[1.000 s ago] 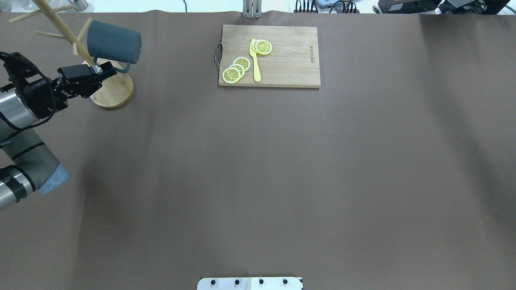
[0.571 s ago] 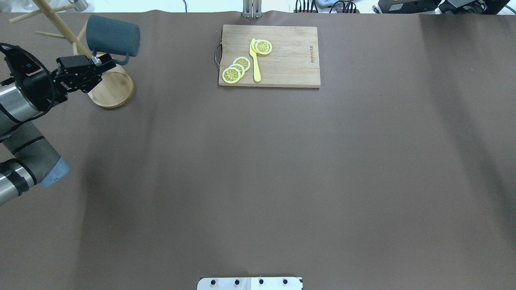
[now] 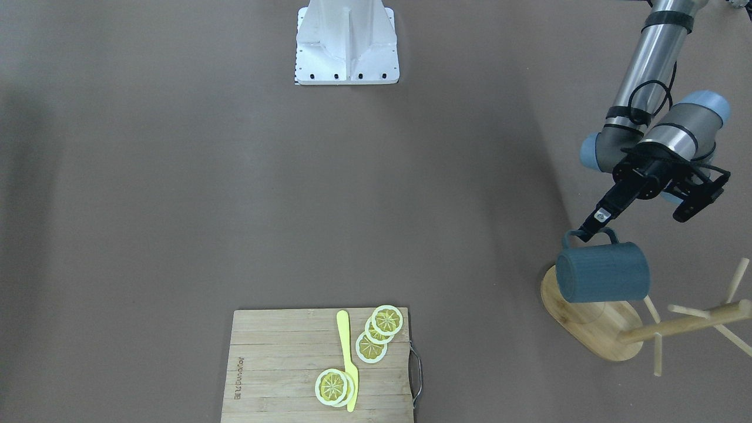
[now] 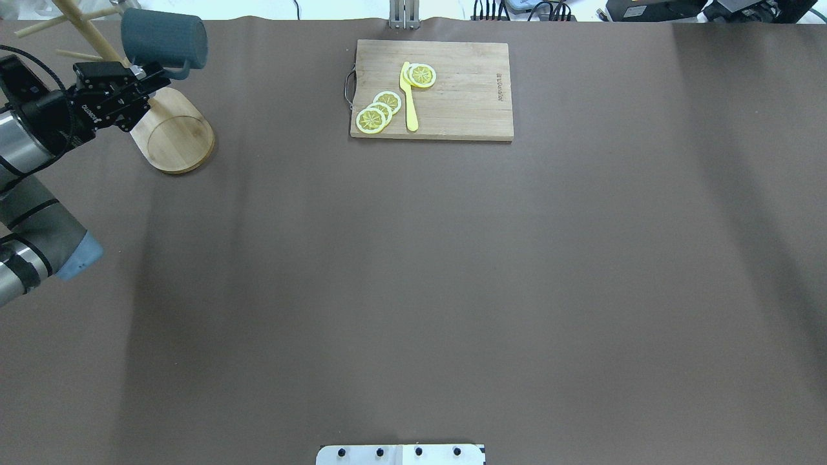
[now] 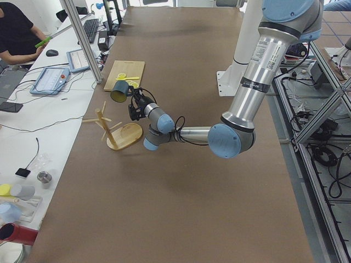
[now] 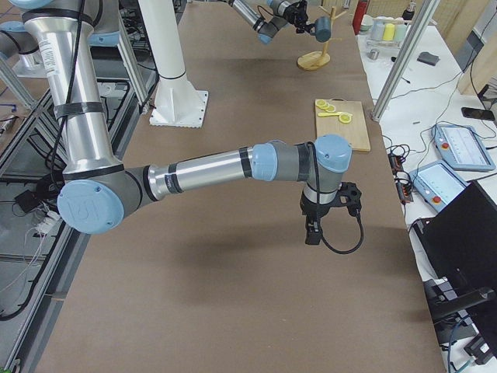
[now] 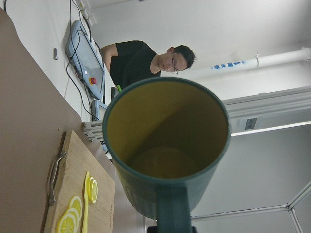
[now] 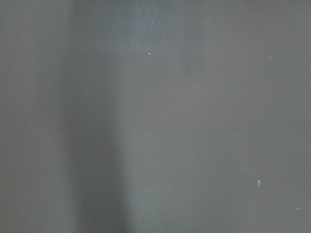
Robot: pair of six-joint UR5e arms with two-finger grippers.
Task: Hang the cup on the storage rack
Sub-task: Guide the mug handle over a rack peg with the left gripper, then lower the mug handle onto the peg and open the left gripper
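The left gripper (image 4: 160, 70), jaws pinching the cup (image 4: 165, 37) by its handle, has carried it nearer the rack (image 4: 173, 132) post. I cannot tell how the right gripper (image 6: 311, 238) jaws stand.

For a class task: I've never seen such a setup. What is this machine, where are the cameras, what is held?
A robot with two jointed arms works at a brown table. Fixed cameras look from above, the front and both ends; a small one rides each wrist. The left claw holds a teal cup by its handle, in the air beside a bamboo rack, not yet on a peg. A cutting board carries lemon slices and a yellow knife.
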